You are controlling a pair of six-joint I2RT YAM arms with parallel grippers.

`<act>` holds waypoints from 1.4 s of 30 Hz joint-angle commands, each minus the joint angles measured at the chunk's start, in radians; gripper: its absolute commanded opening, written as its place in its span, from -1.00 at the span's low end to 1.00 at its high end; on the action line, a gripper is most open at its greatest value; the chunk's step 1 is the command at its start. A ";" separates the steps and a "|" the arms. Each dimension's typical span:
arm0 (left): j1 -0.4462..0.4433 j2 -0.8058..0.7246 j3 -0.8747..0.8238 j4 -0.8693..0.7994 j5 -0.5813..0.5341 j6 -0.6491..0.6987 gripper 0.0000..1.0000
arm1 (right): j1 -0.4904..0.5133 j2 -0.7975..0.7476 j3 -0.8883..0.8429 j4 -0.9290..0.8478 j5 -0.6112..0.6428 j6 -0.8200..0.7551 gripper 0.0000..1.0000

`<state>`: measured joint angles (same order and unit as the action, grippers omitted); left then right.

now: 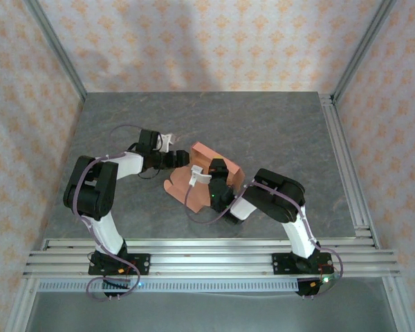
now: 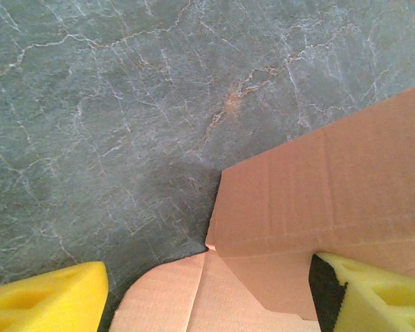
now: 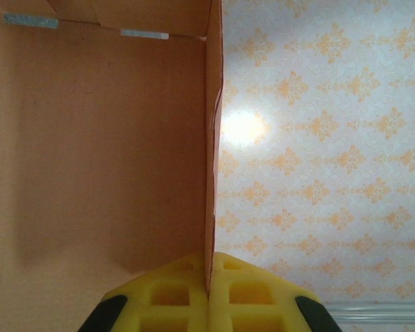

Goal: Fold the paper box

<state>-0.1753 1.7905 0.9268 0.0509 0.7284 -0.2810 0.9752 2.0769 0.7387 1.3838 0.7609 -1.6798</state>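
Centrally: box (image 1: 205,153) part-folded, laid mid-table (image 1: 277,131), one wall raised. Wall pinched edge-on by right gripper (image 3: 209,280), jaws closed on card. Left gripper (image 2: 206,283) spread wide, box corner straddled, one finger (image 2: 373,290) set against panel.

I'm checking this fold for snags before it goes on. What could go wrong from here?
1. The right gripper pinches only the thin edge of one wall of the paper box. A pull might slip off or crease the card.
2. The left gripper stands open astride the box's corner, one finger off the card, over the table. Closing there might crush the rounded flap rather than fold it.
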 commanded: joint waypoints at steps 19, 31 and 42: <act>-0.029 -0.057 -0.015 0.020 0.054 0.075 0.51 | 0.003 0.011 0.011 -0.084 0.005 0.041 -1.00; -0.051 0.010 0.039 0.058 0.041 0.045 0.31 | 0.008 0.000 0.015 -0.096 0.000 0.036 -1.00; -0.083 0.019 0.047 0.037 -0.031 0.078 0.05 | 0.009 -0.002 0.019 -0.109 -0.001 0.041 -1.00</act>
<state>-0.2401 1.7985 0.9421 0.0849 0.7448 -0.2333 0.9745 2.0769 0.7502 1.3510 0.7647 -1.6680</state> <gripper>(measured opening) 0.528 0.050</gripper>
